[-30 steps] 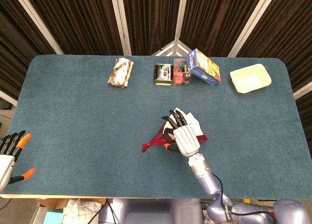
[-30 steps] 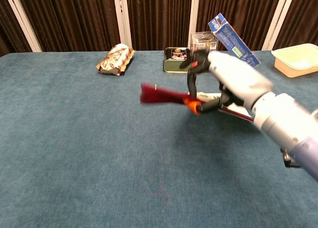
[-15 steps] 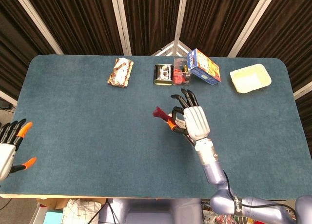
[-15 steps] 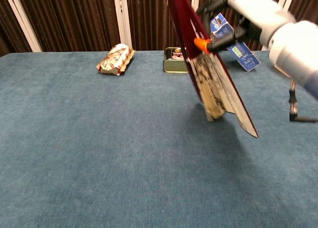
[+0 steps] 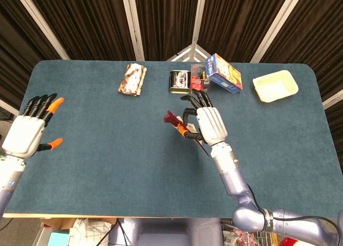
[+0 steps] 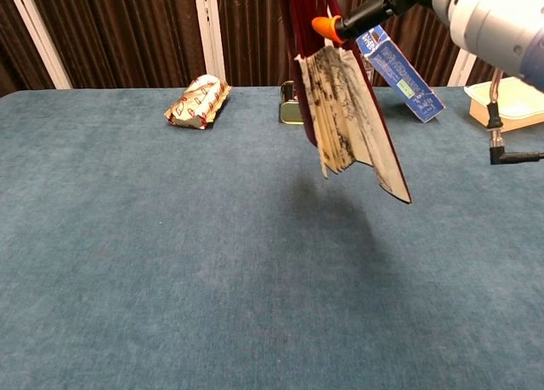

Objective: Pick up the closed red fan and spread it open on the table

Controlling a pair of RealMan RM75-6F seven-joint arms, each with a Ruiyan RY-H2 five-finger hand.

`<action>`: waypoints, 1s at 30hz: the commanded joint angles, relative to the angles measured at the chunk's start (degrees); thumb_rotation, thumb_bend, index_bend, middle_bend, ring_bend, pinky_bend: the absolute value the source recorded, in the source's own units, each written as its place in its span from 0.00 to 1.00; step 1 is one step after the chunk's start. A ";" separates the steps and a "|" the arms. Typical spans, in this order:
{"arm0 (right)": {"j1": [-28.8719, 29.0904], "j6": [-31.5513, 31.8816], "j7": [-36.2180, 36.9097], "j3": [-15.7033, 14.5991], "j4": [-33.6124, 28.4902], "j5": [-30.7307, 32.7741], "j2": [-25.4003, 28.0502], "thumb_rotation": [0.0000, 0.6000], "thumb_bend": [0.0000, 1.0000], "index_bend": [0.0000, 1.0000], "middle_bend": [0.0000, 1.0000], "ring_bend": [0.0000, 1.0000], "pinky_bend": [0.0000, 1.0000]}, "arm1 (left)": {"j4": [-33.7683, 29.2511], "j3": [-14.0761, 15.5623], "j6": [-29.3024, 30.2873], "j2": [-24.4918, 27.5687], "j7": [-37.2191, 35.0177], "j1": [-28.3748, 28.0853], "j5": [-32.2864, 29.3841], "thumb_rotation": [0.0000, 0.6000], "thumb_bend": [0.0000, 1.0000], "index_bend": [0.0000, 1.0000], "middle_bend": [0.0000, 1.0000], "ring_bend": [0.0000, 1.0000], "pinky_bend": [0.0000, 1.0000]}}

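The red fan point(image 6: 344, 110) hangs in the air above the table, its red ribs and cream folded paper partly fanned out downward. My right hand point(image 5: 206, 124) holds the fan point(image 5: 172, 119) near its pivot end; in the chest view the right hand point(image 6: 463, 8) sits at the top right, its orange fingertip pinching the fan's top. My left hand point(image 5: 29, 131) hovers over the table's left edge, fingers spread and holding nothing. The chest view does not show the left hand.
Along the far edge of the blue table point(image 5: 107, 149) lie a foil snack pack point(image 5: 132, 79), a tin point(image 5: 179, 81), a clear box with red contents point(image 5: 199, 80), a tilted blue carton point(image 5: 224, 72) and a cream tray point(image 5: 275, 86).
My right hand has lifted the fan off the table and swung it upright; the paper is still partly spread. My left hand has risen and moved inward over the table's left edge.
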 commanded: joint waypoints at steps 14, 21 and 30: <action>5.74 -3.47 -0.05 1.84 -6.62 9.44 3.04 1.00 0.38 0.74 0.26 0.01 0.00 | -0.08 -4.33 -12.86 -5.60 10.35 -13.36 -13.91 1.00 0.26 0.15 0.01 0.00 0.00; 7.68 -3.03 0.39 2.64 -7.81 12.61 3.16 1.00 0.38 0.75 0.27 0.01 0.00 | 1.50 -4.47 -16.16 -10.45 11.94 -17.70 -19.58 1.00 0.27 0.19 0.04 0.00 0.00; 10.99 -2.73 1.13 4.45 -8.41 16.24 3.52 1.00 0.38 0.76 0.27 0.01 0.00 | 3.49 -4.03 -18.34 -14.70 13.73 -22.24 -22.75 1.00 0.27 0.21 0.05 0.00 0.00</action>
